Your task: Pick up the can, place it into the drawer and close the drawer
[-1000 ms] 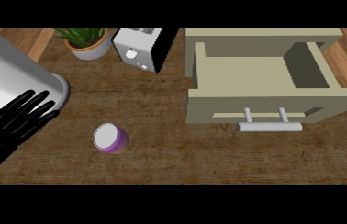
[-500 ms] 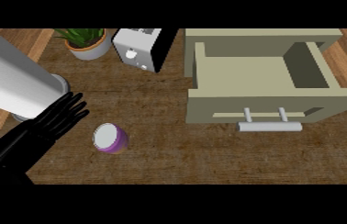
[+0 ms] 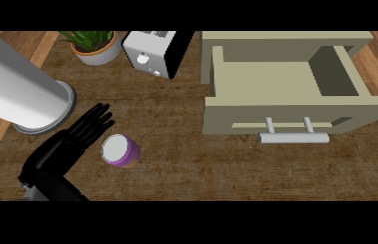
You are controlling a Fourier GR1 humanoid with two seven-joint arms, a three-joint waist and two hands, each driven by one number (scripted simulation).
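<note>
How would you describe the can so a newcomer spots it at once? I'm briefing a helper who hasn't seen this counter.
Start at the beige open drawer unit on the brown wooden counter's right half, then look down-left. There stands a small purple can with a white round top, just right of the black left hand. It is the only purple thing, far smaller than the big grey cylinder nearby.

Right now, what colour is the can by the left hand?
The can has a purple body and a white top, seen in the head view.
</note>
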